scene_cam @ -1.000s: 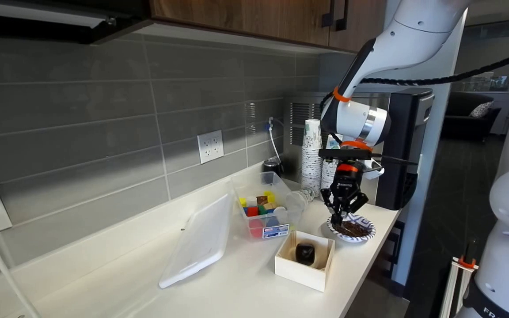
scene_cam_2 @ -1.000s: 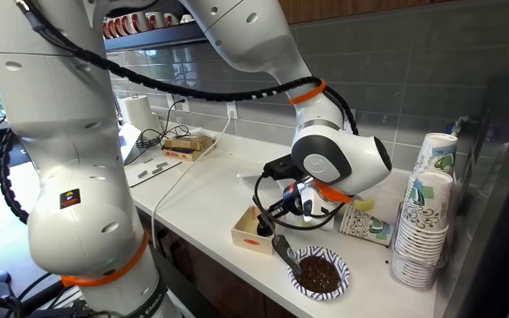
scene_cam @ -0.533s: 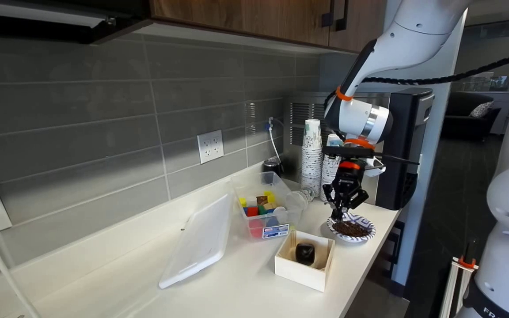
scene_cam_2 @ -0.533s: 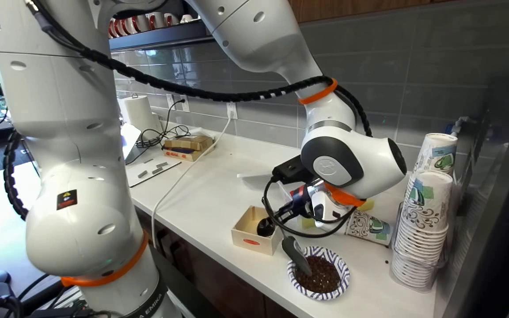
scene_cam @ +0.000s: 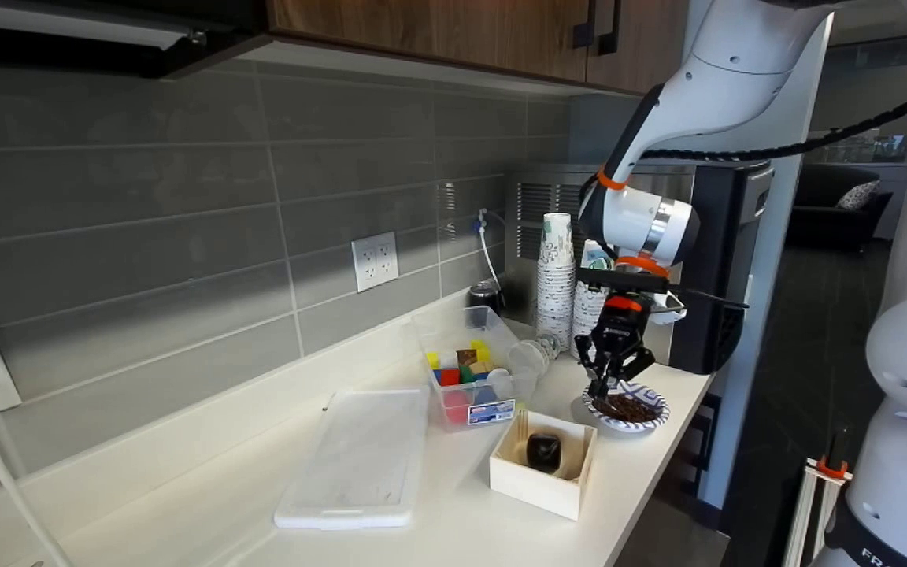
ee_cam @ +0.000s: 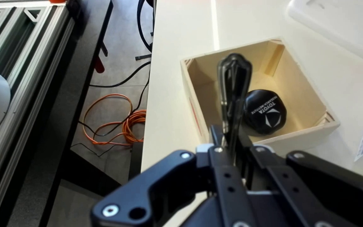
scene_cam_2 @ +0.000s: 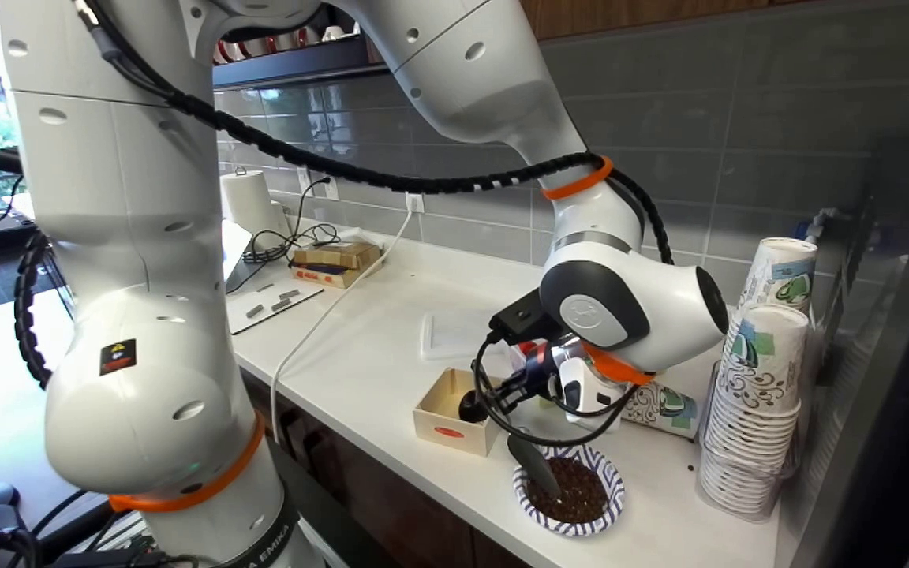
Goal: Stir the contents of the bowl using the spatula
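The bowl is a shallow round paper bowl with a blue-and-white patterned rim and dark brown granular contents. It stands near the counter's edge in both exterior views (scene_cam: 649, 394) (scene_cam_2: 614, 485). My gripper (scene_cam: 600, 384) is above the bowl's side nearest the wooden box; it also shows in an exterior view (scene_cam_2: 500, 398). In the wrist view my gripper (ee_cam: 232, 138) is shut on the spatula, whose dark shiny handle (ee_cam: 234, 78) sticks up between the fingers. The spatula's dark blade (scene_cam_2: 535, 465) slants down over the rim, with its tip at the contents. The bowl is out of the wrist view.
A square wooden box (scene_cam: 536, 490) with a black round object (scene_cam: 543, 453) stands beside the bowl. Behind are a clear tub (scene_cam: 461, 394) of colourful items, a flat white lid (scene_cam: 359, 457) and tall cup stacks (scene_cam_2: 758, 394). A cup stack (scene_cam_2: 660, 406) lies on its side.
The spatula blade has moved from the bowl's rim inward over the contents, with the gripper shifting slightly along. The white lid, tilted up before, now lies flat on the counter.
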`<state>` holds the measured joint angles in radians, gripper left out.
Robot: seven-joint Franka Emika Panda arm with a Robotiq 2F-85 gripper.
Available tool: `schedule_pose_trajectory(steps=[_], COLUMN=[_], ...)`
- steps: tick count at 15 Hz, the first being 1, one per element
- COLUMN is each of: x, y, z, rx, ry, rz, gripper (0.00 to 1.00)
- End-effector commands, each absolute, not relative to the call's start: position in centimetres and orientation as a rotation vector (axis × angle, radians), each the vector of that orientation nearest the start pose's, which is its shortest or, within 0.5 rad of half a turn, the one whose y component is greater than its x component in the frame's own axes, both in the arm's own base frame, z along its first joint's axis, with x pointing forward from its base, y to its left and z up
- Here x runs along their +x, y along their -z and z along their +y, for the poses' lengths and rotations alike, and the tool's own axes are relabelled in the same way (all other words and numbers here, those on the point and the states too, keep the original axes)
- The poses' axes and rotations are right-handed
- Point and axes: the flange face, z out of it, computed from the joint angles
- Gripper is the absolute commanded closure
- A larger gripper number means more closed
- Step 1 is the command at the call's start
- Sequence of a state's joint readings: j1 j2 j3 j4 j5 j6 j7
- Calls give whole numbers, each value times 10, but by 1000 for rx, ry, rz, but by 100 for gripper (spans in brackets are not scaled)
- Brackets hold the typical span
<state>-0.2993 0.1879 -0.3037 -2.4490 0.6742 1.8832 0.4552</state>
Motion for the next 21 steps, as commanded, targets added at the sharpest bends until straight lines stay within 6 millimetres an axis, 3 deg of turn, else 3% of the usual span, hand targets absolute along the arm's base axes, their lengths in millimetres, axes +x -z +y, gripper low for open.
schedule_pose_trajectory(steps=[1,7,16,21], x=[367,370,377,370], y=[-207,-205,-212,-211], z=[-207,-216,-205,-196], rx=[-1800,-1798,-1674,-1657], ry=[-783,-712,-648,-788], rz=[1712,1718,1626,1590], gripper=[97,97,97,97])
